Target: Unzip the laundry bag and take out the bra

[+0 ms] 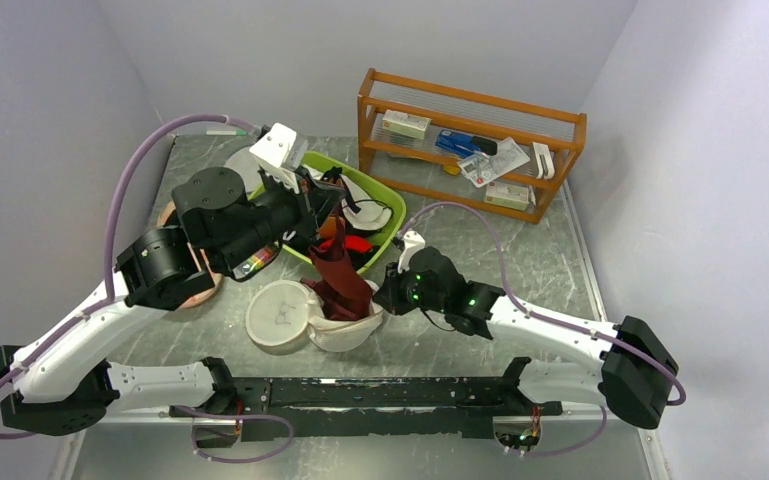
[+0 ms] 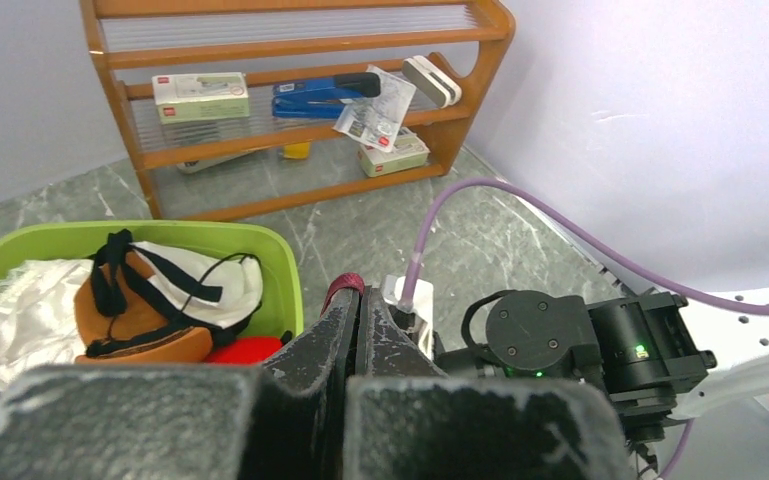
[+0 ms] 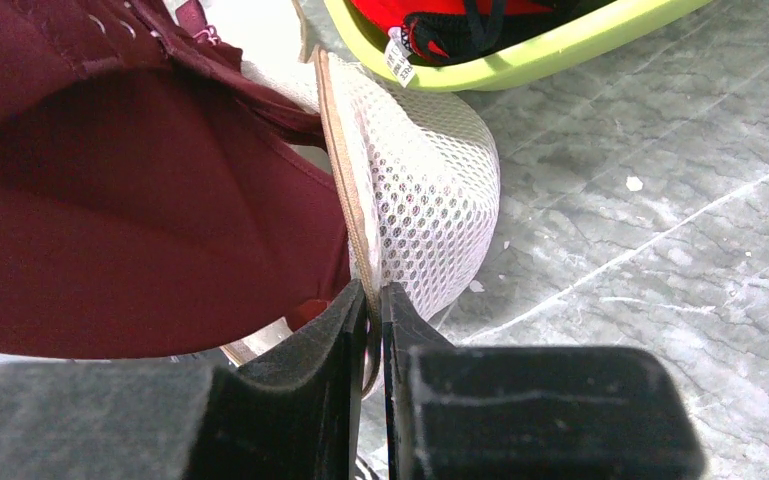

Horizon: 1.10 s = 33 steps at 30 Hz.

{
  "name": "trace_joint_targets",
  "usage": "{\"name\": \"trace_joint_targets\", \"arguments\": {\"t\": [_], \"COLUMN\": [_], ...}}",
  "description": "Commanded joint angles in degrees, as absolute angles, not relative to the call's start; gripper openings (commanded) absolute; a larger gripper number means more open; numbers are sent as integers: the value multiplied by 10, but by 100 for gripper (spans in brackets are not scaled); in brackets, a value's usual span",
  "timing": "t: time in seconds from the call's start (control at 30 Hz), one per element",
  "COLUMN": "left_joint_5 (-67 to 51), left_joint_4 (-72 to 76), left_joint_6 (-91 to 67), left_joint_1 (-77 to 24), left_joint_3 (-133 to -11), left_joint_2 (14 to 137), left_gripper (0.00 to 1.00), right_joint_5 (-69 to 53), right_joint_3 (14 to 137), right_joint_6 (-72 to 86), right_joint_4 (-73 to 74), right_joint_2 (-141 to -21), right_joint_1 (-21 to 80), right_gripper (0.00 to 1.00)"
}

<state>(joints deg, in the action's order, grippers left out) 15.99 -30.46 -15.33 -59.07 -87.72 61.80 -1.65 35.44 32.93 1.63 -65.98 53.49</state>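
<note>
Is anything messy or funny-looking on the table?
Yes. The bra hangs half out of the open bag, held up by the left gripper. The lid lies flopped aside, and the right gripper pinches the bag's rim.

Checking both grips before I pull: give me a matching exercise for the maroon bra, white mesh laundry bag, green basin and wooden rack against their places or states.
1. dark maroon fabric bra
2. round white mesh laundry bag
3. lime-green plastic basin
4. orange wooden shelf rack

A. far right, blue stapler on its shelf
B. rim pinched in the shut right hand
C. behind the bag, clothes inside
D. held up by the shut left hand, lower end inside the bag

Pairs: 1-D, 2-B, 3-C, 4-A
</note>
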Motion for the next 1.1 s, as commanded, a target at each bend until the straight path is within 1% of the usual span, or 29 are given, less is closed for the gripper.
{"name": "trace_joint_targets", "arguments": {"t": [0.0,0.3,0.67,0.77,1.07], "left_joint_5": [192,210,218,229,285], "left_joint_4": [-309,-341,-301,-274,-214], "left_joint_6": [-121,-42,-2,7,65], "left_joint_1": [-589,-588,-589,-589,-589], "left_joint_3": [-927,-1089,-1231,-1248,-1233], "left_joint_2": [615,704,762,757,758], "left_gripper": [7,7,7,7,7], "right_joint_5": [-4,-6,1,3,1], "right_joint_3": [347,341,319,314,307], "right_joint_6": [323,328,339,341,342], "right_joint_4": [27,22,29,29,26], "right_joint_2": [-644,-638,-608,-600,-589], "right_joint_1": [538,538,538,539,538], "right_gripper": [11,11,10,10,10]}}
